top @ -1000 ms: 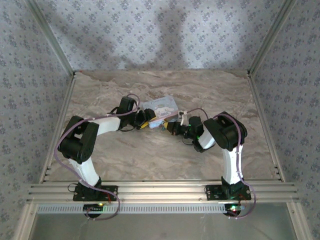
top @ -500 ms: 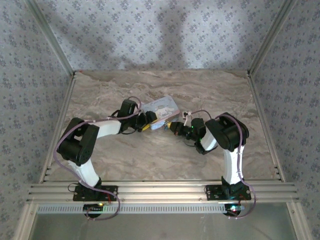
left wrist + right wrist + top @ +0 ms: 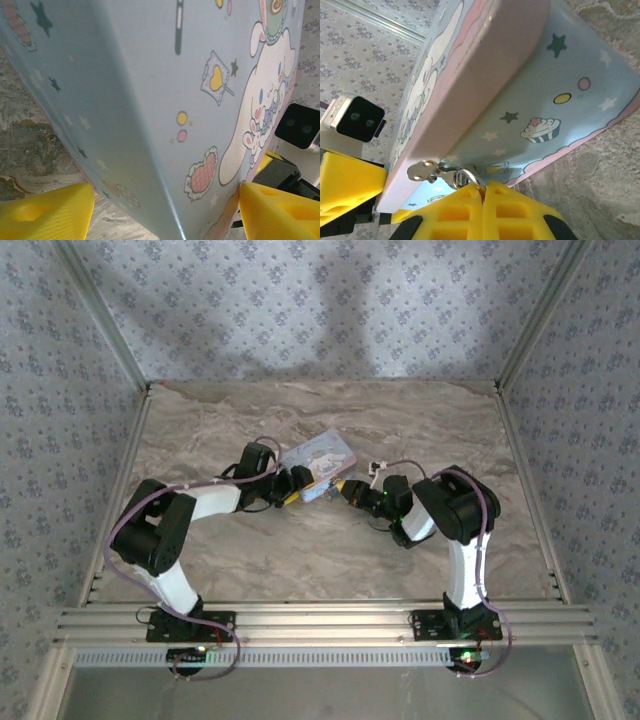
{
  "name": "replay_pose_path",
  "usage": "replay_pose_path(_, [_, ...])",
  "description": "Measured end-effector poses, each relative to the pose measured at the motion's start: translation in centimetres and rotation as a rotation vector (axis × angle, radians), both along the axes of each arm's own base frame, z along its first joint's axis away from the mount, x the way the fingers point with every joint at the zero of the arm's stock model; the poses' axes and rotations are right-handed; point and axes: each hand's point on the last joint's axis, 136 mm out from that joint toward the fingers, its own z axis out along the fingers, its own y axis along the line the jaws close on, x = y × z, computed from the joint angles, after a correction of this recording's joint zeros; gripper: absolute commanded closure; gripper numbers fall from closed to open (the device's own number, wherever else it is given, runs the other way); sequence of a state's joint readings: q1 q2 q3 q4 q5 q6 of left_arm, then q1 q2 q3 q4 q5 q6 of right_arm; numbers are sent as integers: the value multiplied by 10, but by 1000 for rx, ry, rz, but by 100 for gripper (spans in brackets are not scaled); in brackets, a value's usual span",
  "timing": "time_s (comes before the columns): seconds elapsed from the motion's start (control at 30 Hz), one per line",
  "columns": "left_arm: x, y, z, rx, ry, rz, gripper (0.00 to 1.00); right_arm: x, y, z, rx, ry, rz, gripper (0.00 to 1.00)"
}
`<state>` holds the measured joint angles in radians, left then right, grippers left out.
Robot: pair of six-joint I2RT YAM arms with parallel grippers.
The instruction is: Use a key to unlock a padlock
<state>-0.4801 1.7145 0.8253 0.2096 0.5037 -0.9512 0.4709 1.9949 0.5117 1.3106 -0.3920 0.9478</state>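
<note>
Left gripper (image 3: pixel 166 202), yellow plastic fingers, clamps glossy light-blue tin box (image 3: pixel 150 100). Right gripper (image 3: pixel 483 189) is pinched together on ring of small silver key (image 3: pixel 422 170), which sits at 10 o'clock from tips.

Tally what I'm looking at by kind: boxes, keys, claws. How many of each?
1 tin box
1 key
2 claws: left claw, right claw
Total: 4

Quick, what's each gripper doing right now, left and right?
The left gripper: fingers wide apart, clamped on the tin box.
The right gripper: closed, holding the key by its ring.
</note>
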Motion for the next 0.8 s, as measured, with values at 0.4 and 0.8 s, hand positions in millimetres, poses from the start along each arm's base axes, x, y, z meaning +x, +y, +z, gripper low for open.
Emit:
replay_pose_path(0.4, [-4, 10, 5, 36, -4, 2, 18, -1, -23, 7, -40, 2, -68, 100])
replay_pose_path(0.8, [11, 57, 75, 138, -279, 113, 8, -31, -51, 79, -212, -153, -46, 100])
